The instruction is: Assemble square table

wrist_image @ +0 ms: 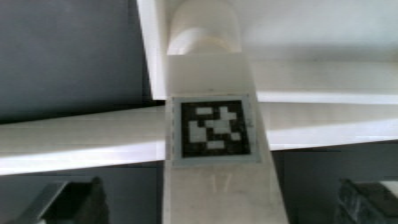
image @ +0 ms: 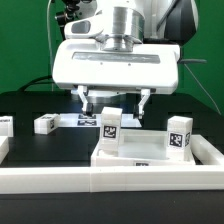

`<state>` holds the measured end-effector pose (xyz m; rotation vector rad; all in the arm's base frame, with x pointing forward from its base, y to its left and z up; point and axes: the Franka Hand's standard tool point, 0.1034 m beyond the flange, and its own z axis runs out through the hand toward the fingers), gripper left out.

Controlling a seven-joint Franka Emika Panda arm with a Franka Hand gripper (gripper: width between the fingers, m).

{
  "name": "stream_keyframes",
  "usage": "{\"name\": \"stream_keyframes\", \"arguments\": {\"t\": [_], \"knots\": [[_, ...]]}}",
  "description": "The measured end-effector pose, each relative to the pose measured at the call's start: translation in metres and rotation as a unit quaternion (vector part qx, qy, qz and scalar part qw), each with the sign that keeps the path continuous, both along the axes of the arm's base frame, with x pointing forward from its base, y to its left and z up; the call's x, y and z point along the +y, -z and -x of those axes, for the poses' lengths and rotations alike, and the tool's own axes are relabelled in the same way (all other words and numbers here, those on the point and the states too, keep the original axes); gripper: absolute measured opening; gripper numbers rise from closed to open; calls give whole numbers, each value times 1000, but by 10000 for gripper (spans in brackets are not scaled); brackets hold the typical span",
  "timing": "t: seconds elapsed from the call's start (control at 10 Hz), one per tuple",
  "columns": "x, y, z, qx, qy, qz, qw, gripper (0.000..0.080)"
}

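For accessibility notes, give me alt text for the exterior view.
An open gripper hangs over a tagged leg standing on a white tabletop; a second leg stands nearby. Another leg lies on the black table at the exterior view's left.

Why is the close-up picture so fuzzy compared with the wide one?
Wrist view: soft throughout, the tag smeared at its edges, probably too near the lens. Exterior view: crisper and evenly lit, the marks on the leg legible, white parts bright without glare.
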<state>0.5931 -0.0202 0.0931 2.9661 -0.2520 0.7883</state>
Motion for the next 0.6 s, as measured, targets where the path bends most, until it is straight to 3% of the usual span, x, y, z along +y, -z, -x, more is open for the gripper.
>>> {"name": "stream_keyframes", "arguments": {"t": [0.1,0.3,0.6], "knots": [[-9,-5,-3,-4,5,0,1000,649],[-5,-2,-1,68,4,-43,997,649],[-3,2,1,154,3,-86,984,649]]}}
